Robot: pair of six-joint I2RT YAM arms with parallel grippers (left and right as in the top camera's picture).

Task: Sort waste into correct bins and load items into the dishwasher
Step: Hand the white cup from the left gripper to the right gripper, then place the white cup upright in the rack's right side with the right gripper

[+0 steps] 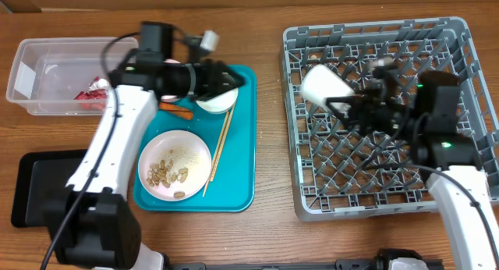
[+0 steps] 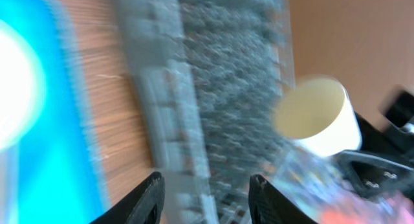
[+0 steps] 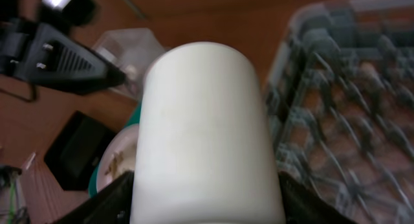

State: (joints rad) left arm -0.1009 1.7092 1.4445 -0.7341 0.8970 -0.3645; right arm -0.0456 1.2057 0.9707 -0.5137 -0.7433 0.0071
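Cup (image 1: 322, 84), small and white, is clamped across its body by the right gripper (image 1: 347, 104) and held above the left rear part of the grey dish rack (image 1: 300, 200), not yet set on the grid floor. In the right wrist view its pale wall fills the middle of the frame with a dark finger at each lower side, so the grasp spans the body rather than the rim. The heavily blurred left wrist view looks into its open mouth, which faces left toward the teal tray (image 1: 243, 193). Carried on its side like this, the cup can probably be tipped mouth-down among the pegs to drain; placing it is judged the step in hand. The left gripper (image 1: 232, 79) hangs over the rear of the teal tray, just beside a small white bowl (image 1: 216, 103), its fingers (image 2: 150, 201) spread with nothing between them, likely posed for the next dish. On the tray lie a larger bowl (image 1: 175, 165) holding peanuts and rice, a pair of chopsticks (image 1: 217, 153) and an orange carrot (image 1: 178, 110). The clear tub (image 1: 31, 47) at rear left contains a red wrapper (image 1: 92, 93); the black tray (image 1: 39, 184) sits at front left. No other dish can be made out in the rack, so loading appears early.
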